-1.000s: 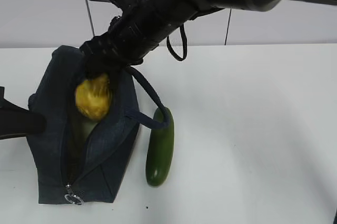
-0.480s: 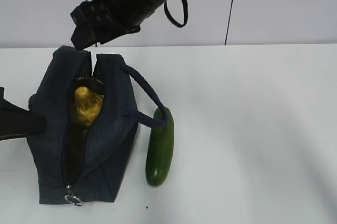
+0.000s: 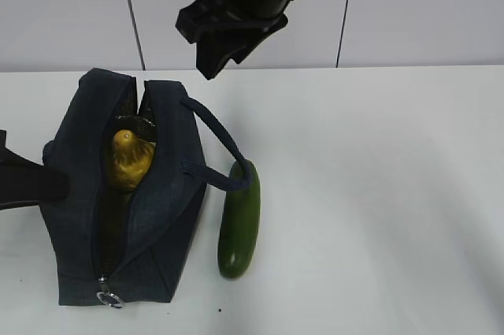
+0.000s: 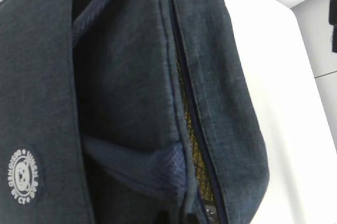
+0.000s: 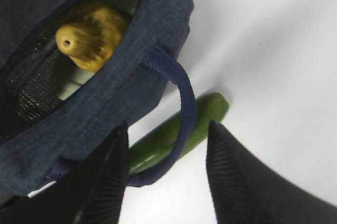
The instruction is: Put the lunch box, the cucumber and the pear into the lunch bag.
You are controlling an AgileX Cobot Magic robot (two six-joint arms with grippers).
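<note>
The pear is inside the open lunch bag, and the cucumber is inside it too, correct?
Not quite. The pear is inside the open lunch bag, but the cucumber lies outside on the table, beside the bag. The exterior view shows it.

Lunch bag (image 3: 165, 217) matt woven cloth (metal ring pull (image 3: 109, 298)); cucumber (image 3: 239, 225) smooth, glossy; pear (image 3: 129, 160) bumpy

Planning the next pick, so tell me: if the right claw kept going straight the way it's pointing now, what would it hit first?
Probably the lunch bag's loop handle, which crosses between the open fingers of the right claw, with the cucumber just beneath it on the table. Depth is hard to judge, so this is a best guess.
</note>
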